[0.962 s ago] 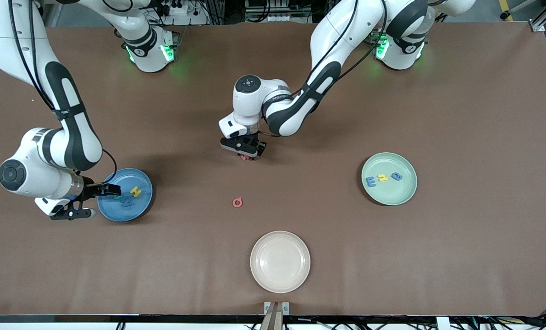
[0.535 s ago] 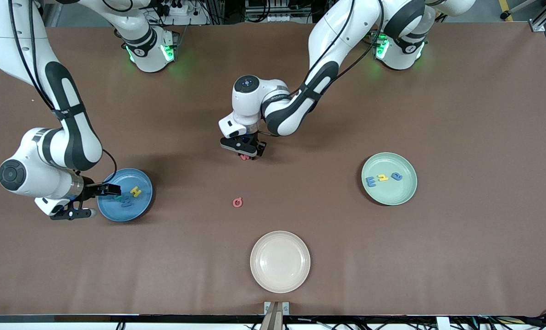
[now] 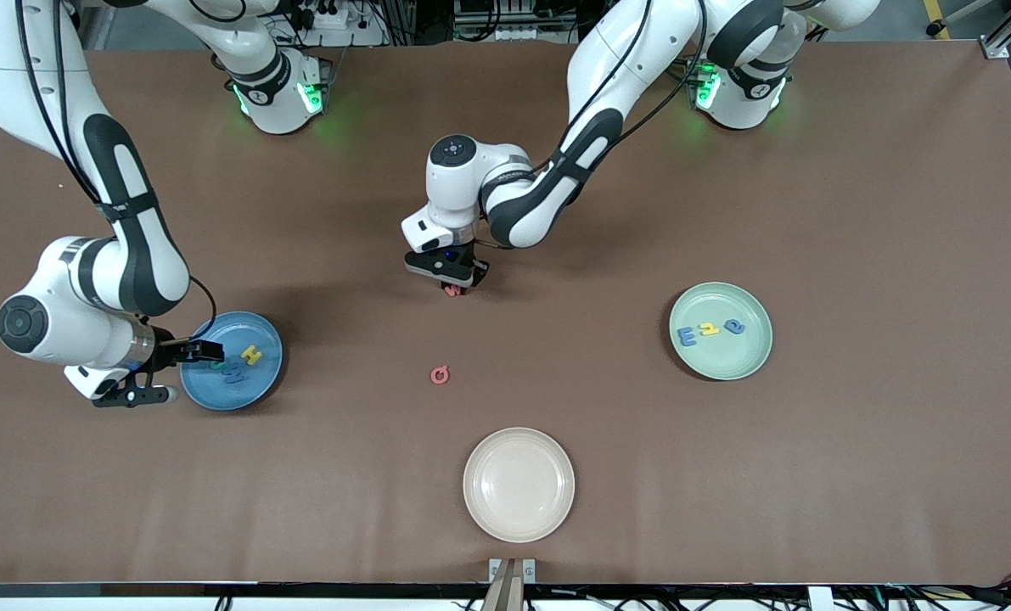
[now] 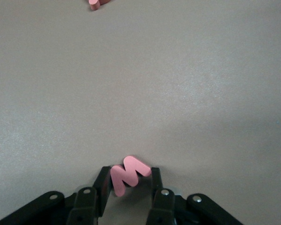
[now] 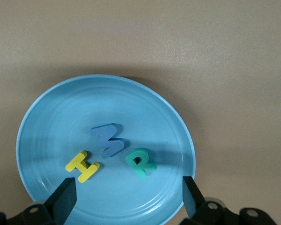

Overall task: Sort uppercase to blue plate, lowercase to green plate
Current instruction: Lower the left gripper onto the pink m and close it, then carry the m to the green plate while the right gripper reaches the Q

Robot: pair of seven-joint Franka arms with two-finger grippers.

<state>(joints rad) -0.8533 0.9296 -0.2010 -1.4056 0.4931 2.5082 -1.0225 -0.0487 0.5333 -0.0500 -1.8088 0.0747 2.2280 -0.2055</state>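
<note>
My left gripper [image 3: 452, 289] is low at the middle of the table, shut on the pinkish-red lowercase w [image 4: 129, 173], which sits tilted between the jaws. The pinkish-red Q [image 3: 440, 374] lies on the table nearer the front camera, and the left wrist view catches the Q's edge [image 4: 96, 3]. The blue plate [image 3: 255, 389] holds the yellow H [image 5: 82, 166], blue W [image 5: 107, 140] and teal R [image 5: 140, 162]. My right gripper [image 5: 127, 194] hangs open over that plate's edge. The green plate [image 3: 726, 361] carries a blue m [image 3: 686, 336], a yellow letter [image 3: 709, 328] and a blue a [image 3: 734, 326].
A cream-white plate [image 3: 518, 484] with nothing in it sits close to the table's front edge. The brown table top [image 3: 853, 212] stretches bare toward the left arm's end.
The left gripper's fingers have closed in on the pinkish-red w, and its hand has shifted slightly. The right arm has not moved.
</note>
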